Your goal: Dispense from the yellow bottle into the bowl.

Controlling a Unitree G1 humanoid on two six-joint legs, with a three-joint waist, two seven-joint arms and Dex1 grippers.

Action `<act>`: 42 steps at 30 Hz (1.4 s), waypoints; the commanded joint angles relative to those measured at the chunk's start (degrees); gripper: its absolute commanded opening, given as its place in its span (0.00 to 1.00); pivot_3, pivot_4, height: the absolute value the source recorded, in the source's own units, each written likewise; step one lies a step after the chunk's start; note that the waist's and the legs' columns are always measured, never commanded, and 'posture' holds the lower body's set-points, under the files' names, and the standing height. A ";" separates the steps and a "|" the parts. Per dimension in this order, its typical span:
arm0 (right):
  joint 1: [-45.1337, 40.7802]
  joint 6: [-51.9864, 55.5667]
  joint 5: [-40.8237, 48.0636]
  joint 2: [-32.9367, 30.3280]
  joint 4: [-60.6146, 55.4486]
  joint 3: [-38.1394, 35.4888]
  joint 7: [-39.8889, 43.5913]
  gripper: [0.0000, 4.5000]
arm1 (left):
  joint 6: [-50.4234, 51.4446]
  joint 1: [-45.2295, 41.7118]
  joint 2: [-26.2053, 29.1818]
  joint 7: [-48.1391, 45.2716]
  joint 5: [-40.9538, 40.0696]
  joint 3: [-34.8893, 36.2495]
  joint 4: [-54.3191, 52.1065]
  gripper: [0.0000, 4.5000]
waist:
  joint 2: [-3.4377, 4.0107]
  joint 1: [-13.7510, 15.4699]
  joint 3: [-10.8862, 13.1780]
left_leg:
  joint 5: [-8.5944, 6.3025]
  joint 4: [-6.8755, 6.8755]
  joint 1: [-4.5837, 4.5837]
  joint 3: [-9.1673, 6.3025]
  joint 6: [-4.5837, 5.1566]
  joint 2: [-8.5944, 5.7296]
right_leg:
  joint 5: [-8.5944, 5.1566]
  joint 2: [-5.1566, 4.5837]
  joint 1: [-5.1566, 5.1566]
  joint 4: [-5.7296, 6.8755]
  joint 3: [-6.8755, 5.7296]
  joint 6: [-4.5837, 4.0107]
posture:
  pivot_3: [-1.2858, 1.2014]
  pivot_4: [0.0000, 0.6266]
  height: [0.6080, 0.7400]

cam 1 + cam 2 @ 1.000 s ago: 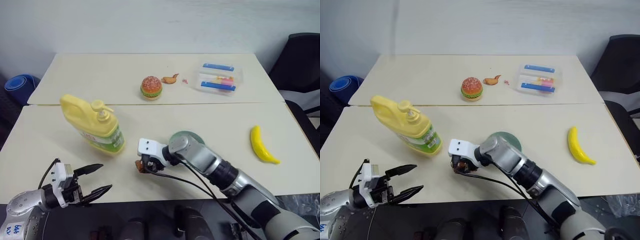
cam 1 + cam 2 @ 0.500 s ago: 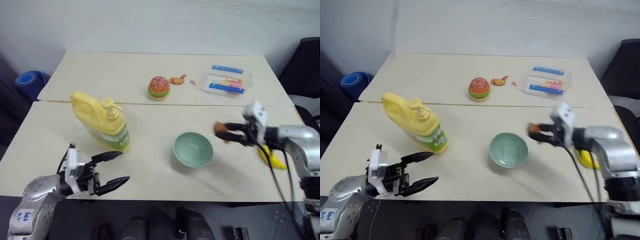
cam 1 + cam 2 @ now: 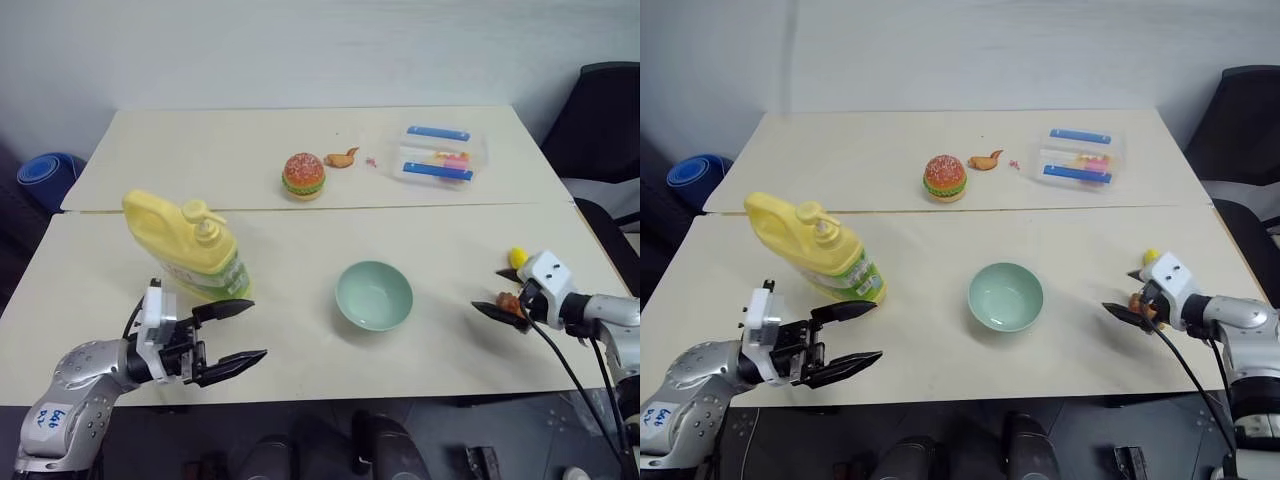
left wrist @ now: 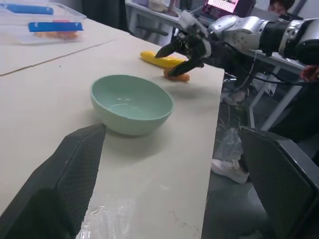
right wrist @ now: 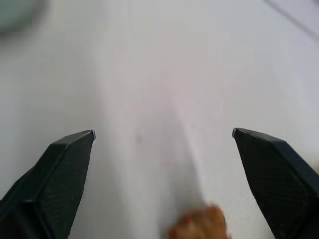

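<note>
The yellow bottle [image 3: 190, 247], a pale jug with a pump top and green label, leans on the near table at the left. Just in front of it and slightly right, my left gripper [image 3: 257, 328] hovers open and empty, pointing toward the bowl [image 3: 374, 295]. This pale mint-green bowl sits empty at the table's middle. Near the right edge my right gripper [image 3: 488, 288] stands open. A small brown food piece [image 3: 510, 301] lies between its spread fingers, and the left wrist view shows that piece [image 4: 178, 76] resting on the table.
A banana [image 4: 159, 59] lies behind the right gripper near the table's right edge. On the far table are a toy burger [image 3: 303, 175], a small orange-brown piece [image 3: 342, 157] and a clear box with blue clips [image 3: 437, 158]. A black chair [image 3: 600, 120] stands at the right.
My right arm swung from in front of the bowl out to the table's right edge with the brown piece, then opened. My left gripper rose and moved right toward the bottle, and is still moving slowly.
</note>
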 commanded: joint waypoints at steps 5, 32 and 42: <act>8.99 16.82 8.01 3.10 -32.93 8.11 -0.51 0.99 | -0.76 1.75 0.73 0.10 0.28 2.54 0.12 1.00 | -0.07 0.94 -0.01 | -0.05 0.00 -0.05 -0.19 -0.06 0.02 | -0.02 -0.05 0.03 -0.30 -0.13 -0.04 | 0.52 0.24 1.00; -13.23 4.41 -11.00 11.52 -27.16 24.21 2.15 0.00 | 2.98 7.38 -0.57 10.69 -6.13 13.66 -8.06 1.00 | -0.16 0.01 0.02 | -0.08 0.01 -0.16 -0.26 0.09 -0.13 | -0.01 -0.18 -0.05 -0.18 -0.27 -0.04 | 0.52 0.24 1.00; -34.67 13.73 -15.80 10.54 -26.62 33.69 14.87 0.00 | 11.92 -3.02 8.96 21.93 -27.84 28.37 -6.95 0.72 | -0.22 0.92 0.07 | -0.02 0.04 -0.23 -0.61 0.04 -0.23 | -0.06 -0.33 -0.01 -0.27 -0.50 -0.13 | 0.52 0.24 1.00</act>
